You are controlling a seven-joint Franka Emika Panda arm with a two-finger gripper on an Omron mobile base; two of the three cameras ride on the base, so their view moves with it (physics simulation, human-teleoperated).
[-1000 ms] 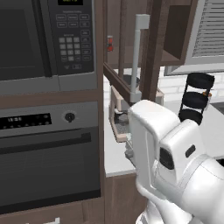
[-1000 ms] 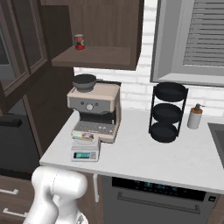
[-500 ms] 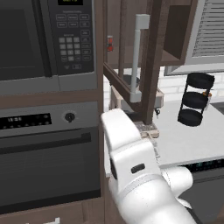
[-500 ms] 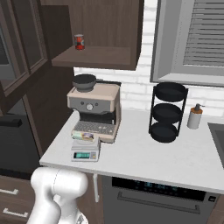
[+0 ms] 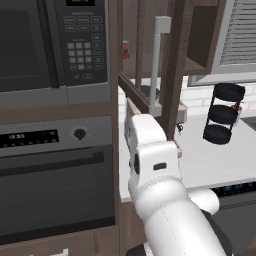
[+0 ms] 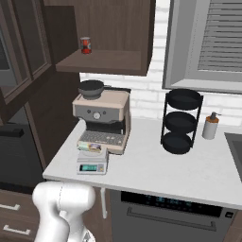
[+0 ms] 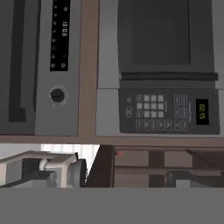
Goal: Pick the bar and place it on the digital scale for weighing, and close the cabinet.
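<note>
Pale grey stone countertop (image 6: 156, 168), one item. Directly on it:
- beige-and-steel espresso machine (image 6: 101, 118), at the end nearer the pincer, against the white brick wall;
- small light grey digital scale (image 6: 92, 163), just in front of that machine;
- black three-tier round rack (image 6: 181, 123), well away from the pincer;
- small beige pump bottle (image 6: 210, 126), just beside the rack, farthest from the pincer.

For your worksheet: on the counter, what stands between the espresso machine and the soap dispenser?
A black three-tier round rack stands between the espresso machine and the soap dispenser, seen in the right base view.
</note>
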